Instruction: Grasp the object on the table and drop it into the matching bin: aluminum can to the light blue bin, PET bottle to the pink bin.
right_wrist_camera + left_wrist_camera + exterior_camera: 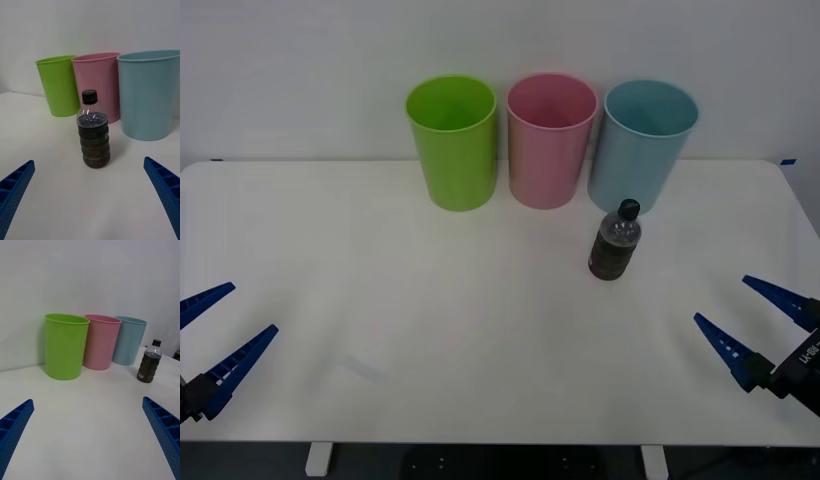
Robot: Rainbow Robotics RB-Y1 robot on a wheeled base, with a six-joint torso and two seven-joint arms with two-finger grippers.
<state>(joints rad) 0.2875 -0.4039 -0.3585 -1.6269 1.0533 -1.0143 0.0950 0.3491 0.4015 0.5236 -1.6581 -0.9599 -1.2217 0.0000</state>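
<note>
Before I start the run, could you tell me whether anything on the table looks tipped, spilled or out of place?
Nothing stands out. The PET bottle stands upright and capped on the table, just in front of the light blue bin; all three bins are upright in a row.

The left gripper (210,337) is raised at the near left edge of the table (480,330), its blue ribbed fingers spread wide apart and holding nothing. The right gripper (752,310) mirrors it at the near right edge, fingers likewise spread and holding nothing.
</note>
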